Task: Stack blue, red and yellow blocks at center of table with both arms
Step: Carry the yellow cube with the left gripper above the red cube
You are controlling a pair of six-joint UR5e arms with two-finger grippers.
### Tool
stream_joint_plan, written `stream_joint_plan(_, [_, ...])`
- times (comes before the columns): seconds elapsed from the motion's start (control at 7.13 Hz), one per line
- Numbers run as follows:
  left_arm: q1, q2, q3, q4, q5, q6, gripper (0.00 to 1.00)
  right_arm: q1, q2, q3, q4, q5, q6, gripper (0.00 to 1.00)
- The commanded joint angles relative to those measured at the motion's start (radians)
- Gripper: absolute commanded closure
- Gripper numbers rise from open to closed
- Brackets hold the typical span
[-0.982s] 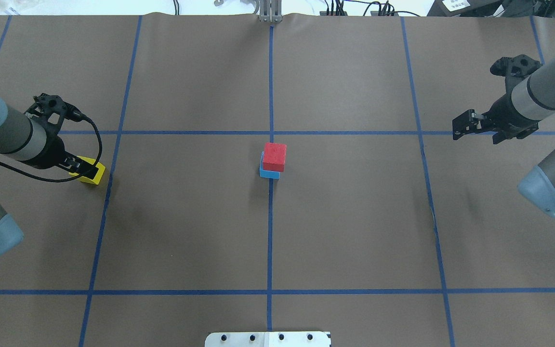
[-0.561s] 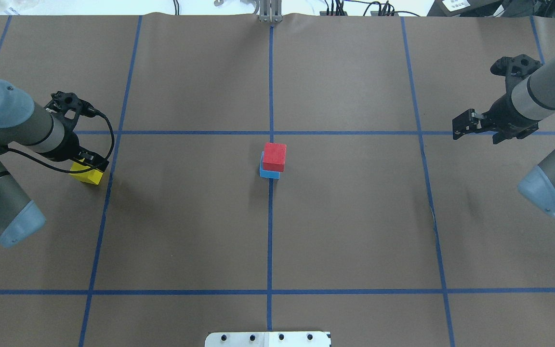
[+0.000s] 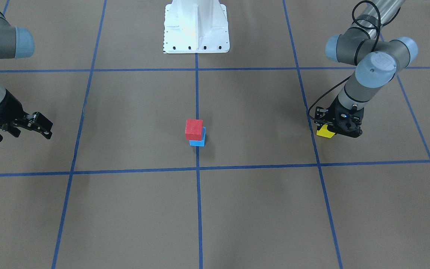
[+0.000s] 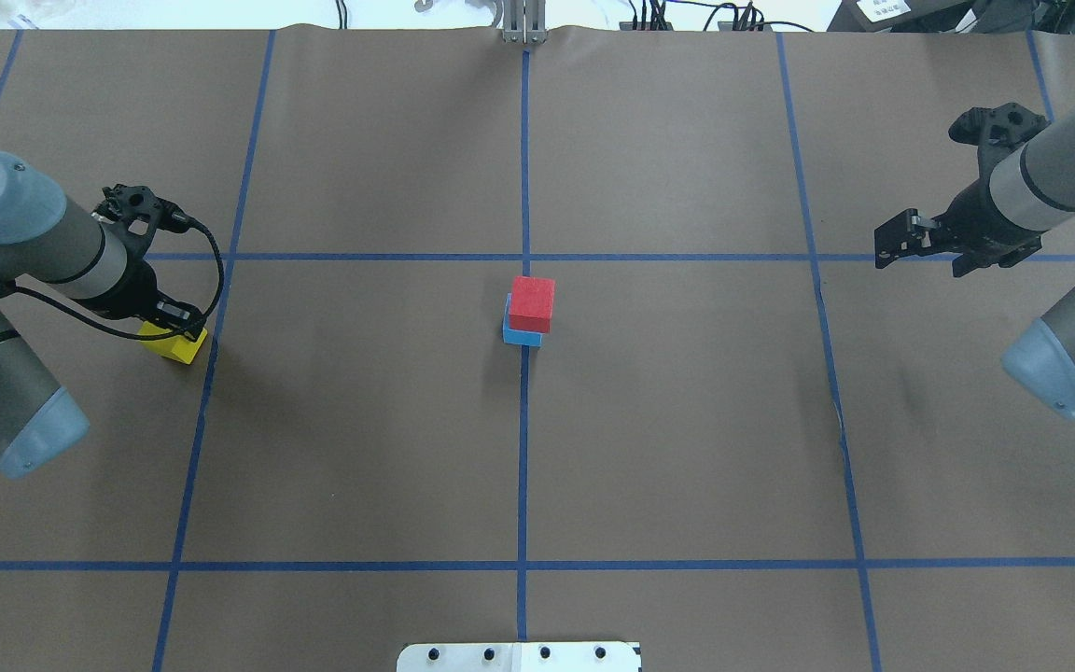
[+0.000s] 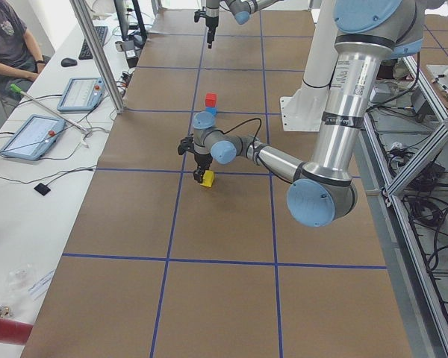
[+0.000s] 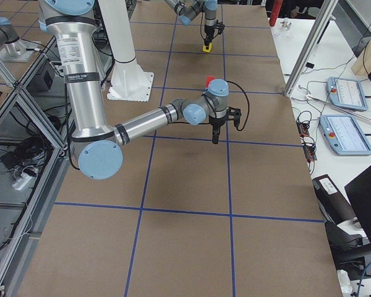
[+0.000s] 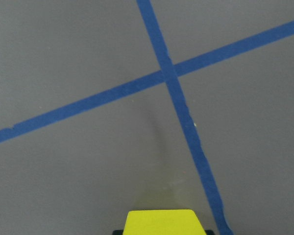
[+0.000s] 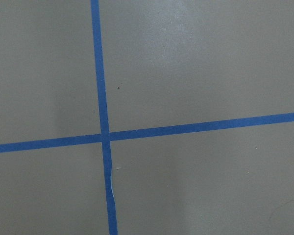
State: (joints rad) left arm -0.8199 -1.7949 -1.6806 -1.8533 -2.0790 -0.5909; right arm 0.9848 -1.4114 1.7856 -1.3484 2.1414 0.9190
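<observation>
1. So, the left gripper is pointing straight down with the yellow block sitting between its jaws. They've actually pinched it, not just straddled it.
2. Get a firm, centred squeeze on two flat faces before lifting, I'd say; a corner grip would probably let the yellow block twist.
3. The red block is already on the blue block, well away from those jaws and roughly midway between both grippers.
4. Red looks nudged slightly toward the right arm's side, so aim the drop at red's top, not blue's.
5. Lift clear, come in high, lower straight down, then let go gently.
6. The right gripper hangs far off with jaws spread wide, holding nothing.
</observation>
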Motion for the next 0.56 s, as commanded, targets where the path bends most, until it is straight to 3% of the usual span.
stream_joint_plan(0.0, [-0.03,-0.187,-0.042,0.203,-0.058,-0.07,1.0,-0.001,0.0,0.002,0.0,0.0,-0.002,0.0])
stream_joint_plan(0.14, [-0.025,-0.333,-0.027,0.283,-0.058,-0.157,1.0,-0.001,0.002,0.0,0.0,0.0,-0.006,0.0])
stream_joint_plan(0.42, [0.014,-0.543,0.103,0.293,-0.05,-0.285,1.0,0.002,0.002,0.0,0.0,-0.002,-0.012,0.0])
